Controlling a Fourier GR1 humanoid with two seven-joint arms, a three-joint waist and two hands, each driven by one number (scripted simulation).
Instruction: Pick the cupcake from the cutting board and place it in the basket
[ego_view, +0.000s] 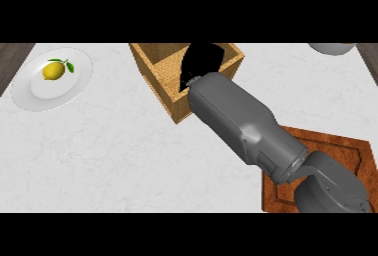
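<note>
Over the basket (159, 75), at the far middle of the counter (111, 150), my right hand (201, 60) hangs inside the opening, and my grey forearm reaches to it from the cutting board (339, 145) at the near right. From this view the hand is only a dark shape, so I cannot tell if it is closed or released. The cupcake I cannot see anywhere; the board shows none on its bare part, so I judge it is in my hand or already in the basket, hidden under it. I think this is the placing step. The next move asks me to let go low inside the walls, then lift straight up without catching the rim. At the far left a lemon (53, 70) lies on a plate (44, 97).
</note>
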